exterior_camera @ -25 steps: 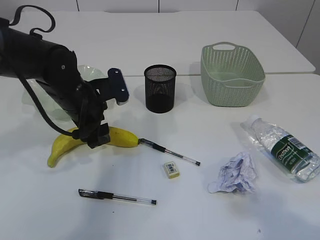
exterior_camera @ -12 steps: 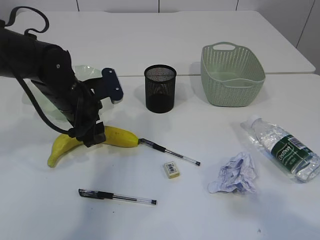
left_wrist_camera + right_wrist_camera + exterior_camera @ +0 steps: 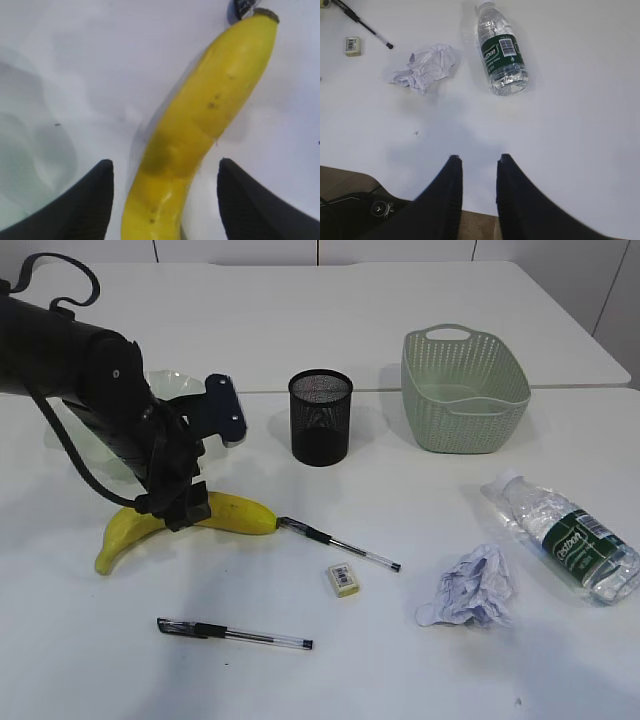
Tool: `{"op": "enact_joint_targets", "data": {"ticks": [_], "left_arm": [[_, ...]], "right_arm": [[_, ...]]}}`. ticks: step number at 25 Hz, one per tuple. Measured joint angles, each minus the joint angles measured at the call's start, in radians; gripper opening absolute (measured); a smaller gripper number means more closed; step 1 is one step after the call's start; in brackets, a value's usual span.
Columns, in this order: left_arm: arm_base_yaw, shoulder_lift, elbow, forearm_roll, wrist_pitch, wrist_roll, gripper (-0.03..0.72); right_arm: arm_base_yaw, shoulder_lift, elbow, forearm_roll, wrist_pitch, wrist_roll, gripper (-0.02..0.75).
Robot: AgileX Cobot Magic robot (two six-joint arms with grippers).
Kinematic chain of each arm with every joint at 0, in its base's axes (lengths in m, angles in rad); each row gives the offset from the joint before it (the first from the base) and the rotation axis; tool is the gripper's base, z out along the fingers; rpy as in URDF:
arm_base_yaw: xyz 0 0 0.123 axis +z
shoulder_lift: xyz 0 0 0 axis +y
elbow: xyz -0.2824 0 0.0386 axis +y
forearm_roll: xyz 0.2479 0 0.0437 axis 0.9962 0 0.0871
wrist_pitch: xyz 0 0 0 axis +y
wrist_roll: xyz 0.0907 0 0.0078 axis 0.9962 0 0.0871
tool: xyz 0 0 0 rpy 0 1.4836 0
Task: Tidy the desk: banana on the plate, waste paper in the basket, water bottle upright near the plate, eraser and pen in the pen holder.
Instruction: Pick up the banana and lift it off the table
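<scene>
The yellow banana [image 3: 235, 512] lies on the white desk [image 3: 330, 680], front left. My left gripper [image 3: 185, 508] is down over its middle, open; in the left wrist view the banana [image 3: 200, 125] runs between the fingers [image 3: 97, 195] with a gap on each side. Behind the arm, the pale green plate [image 3: 175, 383] is partly hidden. The black mesh pen holder [image 3: 320, 417] and the green basket [image 3: 463, 390] stand at the back. The water bottle [image 3: 565, 535] lies on its side at the right, crumpled paper [image 3: 470, 587] beside it. The eraser [image 3: 343, 579] and two pens [image 3: 340, 544] [image 3: 235, 634] lie mid-desk. My right gripper [image 3: 479, 159] hangs only part open and empty.
The right gripper is over the desk's near edge [image 3: 485, 212], well short of the bottle [image 3: 501, 50] and the paper [image 3: 425, 67]. The left arm's bulk [image 3: 90, 370] covers the back left corner. A pen tip [image 3: 242, 6] touches the banana's end.
The left arm has shifted a little to the left along the banana, mostly in the first half second. Nothing else has moved.
</scene>
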Motion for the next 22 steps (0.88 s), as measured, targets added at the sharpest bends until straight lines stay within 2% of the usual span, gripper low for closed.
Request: {"op": "enact_joint_targets", "data": {"ticks": [22], "left_arm": [[0.000,0.039,0.000,-0.001,-0.013,0.004,0.435]], "right_arm": [[0.000,0.000,0.000,0.000,0.000,-0.001,0.176]]}}
